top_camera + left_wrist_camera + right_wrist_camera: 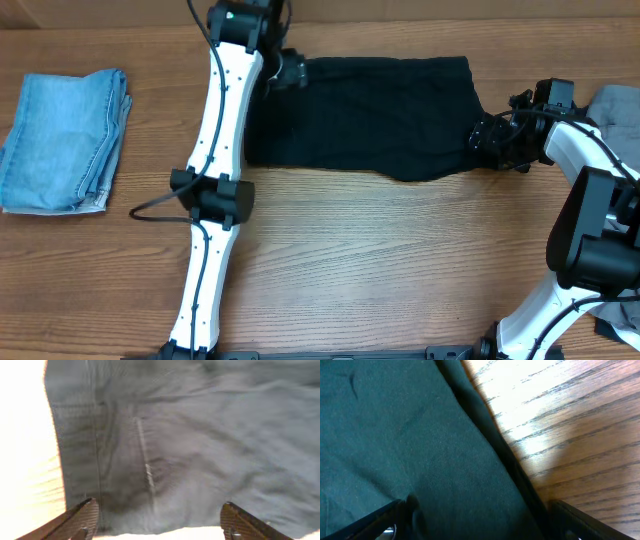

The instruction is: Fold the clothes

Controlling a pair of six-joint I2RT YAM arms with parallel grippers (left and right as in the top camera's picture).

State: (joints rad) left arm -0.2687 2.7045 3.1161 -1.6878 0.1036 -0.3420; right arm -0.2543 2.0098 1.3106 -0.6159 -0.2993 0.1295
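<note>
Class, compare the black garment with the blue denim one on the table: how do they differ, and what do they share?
The black garment is dark; the denim garment is light blue. The black one lies spread wide near the centre; the denim one is folded compactly at the left edge, covering less area. Both rest flat on the wooden table.

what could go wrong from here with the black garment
The left pincer and right pincer both stand open over opposite ends of the black garment; closing may catch only the top layer, leaving a crooked fold. The right arm sits close to the grey garment and might drag it.
</note>
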